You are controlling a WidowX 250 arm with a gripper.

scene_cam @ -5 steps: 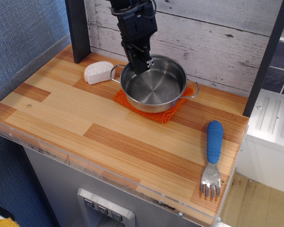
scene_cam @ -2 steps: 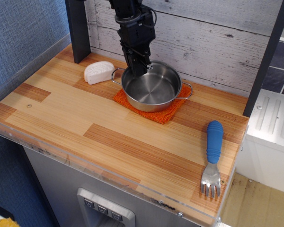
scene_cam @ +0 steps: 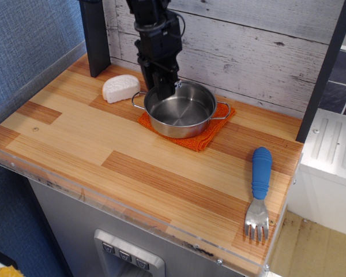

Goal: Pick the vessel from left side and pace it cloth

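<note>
The vessel (scene_cam: 180, 111), a small shiny steel pot with two wire loop handles, sits upright on the orange cloth (scene_cam: 205, 137) at the back middle of the wooden counter. The pot covers most of the cloth; orange shows at its front, right and left edges. My black gripper (scene_cam: 165, 85) comes down from above onto the pot's far-left rim, with its fingers closed on that rim.
A white rounded lump (scene_cam: 120, 88) lies just left of the pot. A blue-handled fork (scene_cam: 259, 190) lies at the front right near the counter edge. A dark post (scene_cam: 96, 36) stands at the back left and a plank wall runs behind.
The pot has come down and shifted slightly left with the gripper; it now rests lower on the cloth. The lump and fork have not moved.
</note>
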